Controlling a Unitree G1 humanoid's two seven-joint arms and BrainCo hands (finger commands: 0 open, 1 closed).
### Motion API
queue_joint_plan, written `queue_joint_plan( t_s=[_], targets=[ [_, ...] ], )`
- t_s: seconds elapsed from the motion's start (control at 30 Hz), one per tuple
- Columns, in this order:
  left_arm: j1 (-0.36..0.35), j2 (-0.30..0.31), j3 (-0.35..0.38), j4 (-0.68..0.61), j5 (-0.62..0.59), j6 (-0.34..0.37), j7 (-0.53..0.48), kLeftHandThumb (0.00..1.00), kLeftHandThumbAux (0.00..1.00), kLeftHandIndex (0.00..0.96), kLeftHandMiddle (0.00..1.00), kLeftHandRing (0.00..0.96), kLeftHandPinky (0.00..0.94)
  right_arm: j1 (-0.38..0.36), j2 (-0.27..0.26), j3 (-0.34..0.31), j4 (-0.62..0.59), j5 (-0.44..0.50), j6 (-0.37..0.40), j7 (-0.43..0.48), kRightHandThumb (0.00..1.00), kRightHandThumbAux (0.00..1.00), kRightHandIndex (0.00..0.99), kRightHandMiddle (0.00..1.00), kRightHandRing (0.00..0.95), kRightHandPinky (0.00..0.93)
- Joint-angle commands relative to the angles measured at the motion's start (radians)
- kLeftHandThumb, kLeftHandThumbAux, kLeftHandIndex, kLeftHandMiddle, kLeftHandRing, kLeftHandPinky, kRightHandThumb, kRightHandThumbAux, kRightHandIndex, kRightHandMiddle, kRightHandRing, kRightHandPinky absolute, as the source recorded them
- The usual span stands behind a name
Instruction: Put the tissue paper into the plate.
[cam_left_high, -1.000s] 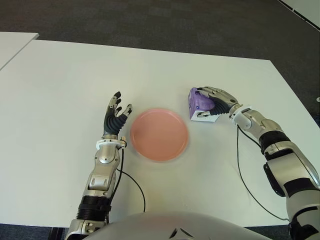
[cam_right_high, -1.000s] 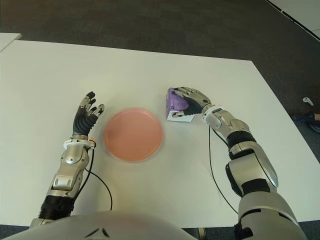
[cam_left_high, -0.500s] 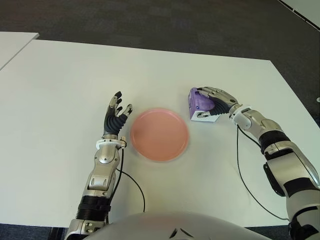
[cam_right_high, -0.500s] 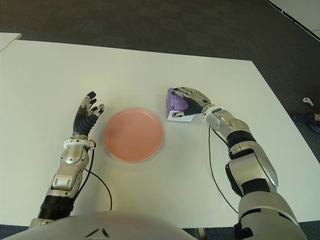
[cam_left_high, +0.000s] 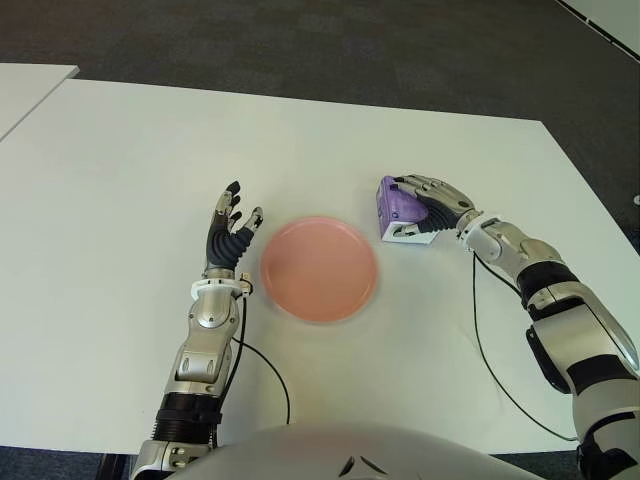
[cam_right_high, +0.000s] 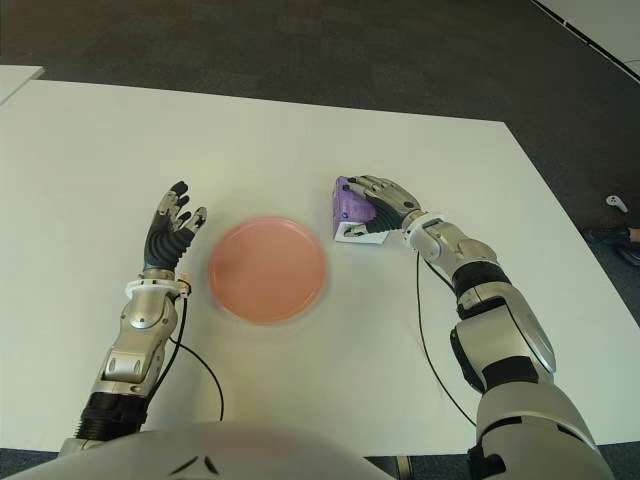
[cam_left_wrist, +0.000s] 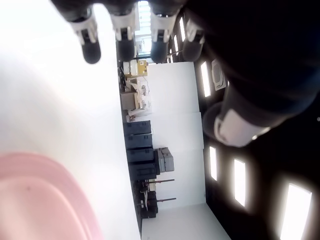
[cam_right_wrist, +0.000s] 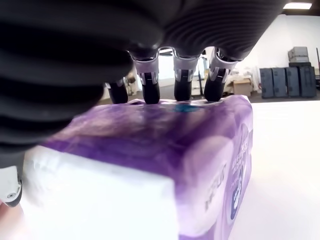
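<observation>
The tissue pack (cam_left_high: 403, 212) sits on the white bench (cam_left_high: 120, 180) just to the right of the pink plate (cam_left_high: 318, 268), not yet in it. The right hand (cam_left_high: 440, 203) covers it from above, its fingers (cam_right_wrist: 150, 85) curled over the far edge, apparently for a grip firm enough to lift. The left hand (cam_left_high: 229, 236) shows left of the plate, fingers spread and holding nothing, clear of the drop spot.
</observation>
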Motion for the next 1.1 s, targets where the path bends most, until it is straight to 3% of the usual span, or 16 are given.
queue_joint_plan(
  t_s=[0.03,0.33,0.83,1.1],
  targets=[
    [0.009,-0.004,-0.009,-0.005,0.014,0.016,0.003,0.000,0.608,0.005,0.000,0.000,0.000,0.064,0.049,0.080,0.046,-0.072,0.014,-0.025,0.303,0.451,0.000,0.000,0.000,0.000],
    [0.010,-0.012,-0.004,-0.009,0.010,0.024,0.010,0.000,0.626,0.005,0.000,0.000,0.000,0.067,0.065,0.140,0.091,-0.088,0.018,-0.070,0.236,0.455,0.000,0.000,0.000,0.000],
    [0.024,-0.019,-0.011,-0.043,0.016,0.037,0.014,0.000,0.620,0.002,0.000,0.000,0.000,0.065,0.096,0.242,0.112,-0.124,0.056,-0.131,0.245,0.456,0.000,0.000,0.000,0.000],
    [0.028,-0.017,-0.015,-0.062,0.015,0.063,0.009,0.000,0.627,0.007,0.002,0.000,0.000,0.075,0.109,0.263,0.121,-0.120,0.077,-0.147,0.238,0.461,0.000,0.000,0.000,0.000]
  ],
)
